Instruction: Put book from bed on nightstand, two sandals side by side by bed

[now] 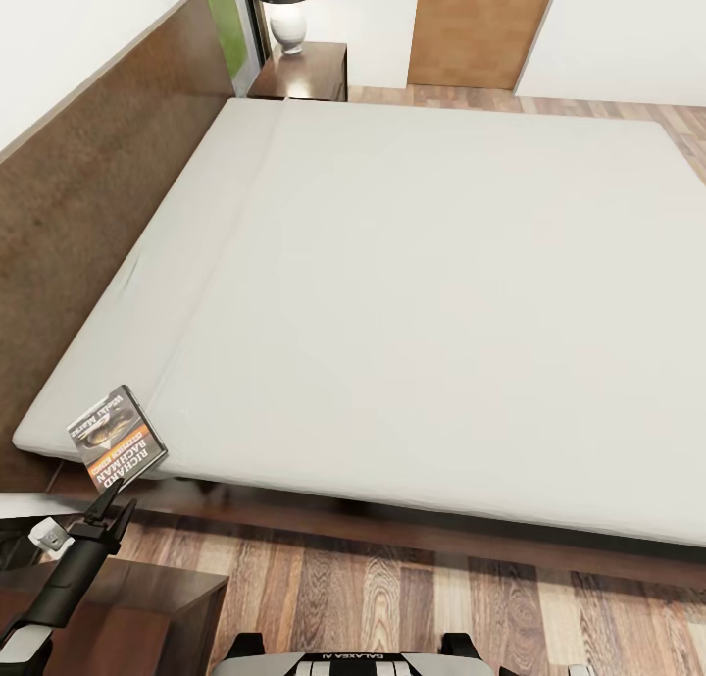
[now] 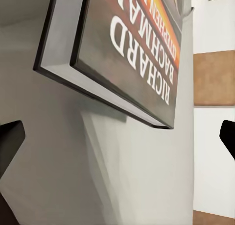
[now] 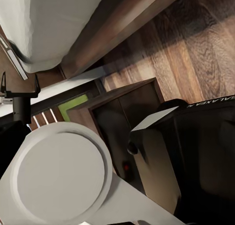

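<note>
Our left hand [image 1: 110, 506] open, empty, just short of book [image 1: 117, 437] on bed [image 1: 412, 293] corner. Nightstand [image 1: 137, 598] beneath hand; far nightstand [image 1: 312, 72] with lamp [image 1: 286, 4]. Wood floor [image 1: 412, 598].

I count one book [image 1: 118, 437], lying just ahead of my left gripper [image 1: 110, 504] on the near corner of the one bed [image 1: 422, 293]; its cover fills much of my left wrist view [image 2: 142, 48]. There are two nightstands: one [image 1: 118, 607] directly under my left arm, the other [image 1: 306, 73] far beyond my gripper at the bed's far end. That far one carries one lamp [image 1: 286, 4]. One brown door [image 1: 480, 24] stands in the far wall. Of my grippers I count one, the left.
</note>
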Robot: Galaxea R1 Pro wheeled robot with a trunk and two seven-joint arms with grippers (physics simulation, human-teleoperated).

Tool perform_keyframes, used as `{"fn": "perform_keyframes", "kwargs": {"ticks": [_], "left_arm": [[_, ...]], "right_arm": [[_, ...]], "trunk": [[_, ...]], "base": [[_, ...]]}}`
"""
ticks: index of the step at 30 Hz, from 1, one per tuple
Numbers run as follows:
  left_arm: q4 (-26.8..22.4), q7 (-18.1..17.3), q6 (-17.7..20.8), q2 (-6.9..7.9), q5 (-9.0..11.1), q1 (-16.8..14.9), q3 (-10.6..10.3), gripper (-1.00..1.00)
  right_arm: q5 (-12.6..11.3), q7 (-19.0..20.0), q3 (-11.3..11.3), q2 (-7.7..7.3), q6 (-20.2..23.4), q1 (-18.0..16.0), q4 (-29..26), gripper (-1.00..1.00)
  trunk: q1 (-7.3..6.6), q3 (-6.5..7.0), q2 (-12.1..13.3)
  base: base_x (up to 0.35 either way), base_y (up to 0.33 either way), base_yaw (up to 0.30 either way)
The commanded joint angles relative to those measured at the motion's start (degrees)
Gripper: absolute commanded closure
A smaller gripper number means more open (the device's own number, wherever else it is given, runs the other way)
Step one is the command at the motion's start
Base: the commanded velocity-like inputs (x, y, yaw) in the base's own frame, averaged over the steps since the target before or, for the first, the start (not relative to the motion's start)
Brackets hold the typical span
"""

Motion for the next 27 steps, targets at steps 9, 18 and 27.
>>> {"fn": "perform_keyframes", "kwargs": {"ticks": [9, 18, 27], "left_arm": [[0.02, -0.09, 0.46, -0.13, 0.07, -0.03, 0.07, -1.00], [0.02, -0.08, 0.43, -0.23, 0.03, 0.00, 0.01, -1.00], [0.02, -0.05, 0.49, -0.10, 0.03, -0.01, 0.01, -1.00]], "right_arm": [[-0.60, 0.04, 0.28, -0.07, 0.55, -0.02, -0.05, -1.00], [-0.58, 0.03, 0.35, -0.07, 0.56, -0.03, -0.03, -1.00], [-0.53, -0.06, 0.35, -0.07, 0.55, 0.01, 0.00, -1.00]], "trunk": [[0.00, -0.02, -0.01], [0.00, -0.02, -0.01], [0.00, -0.02, -0.01]], "base": [[0.000, 0.000, 0.000], [0.000, 0.000, 0.000], [0.000, 0.000, 0.000]]}}
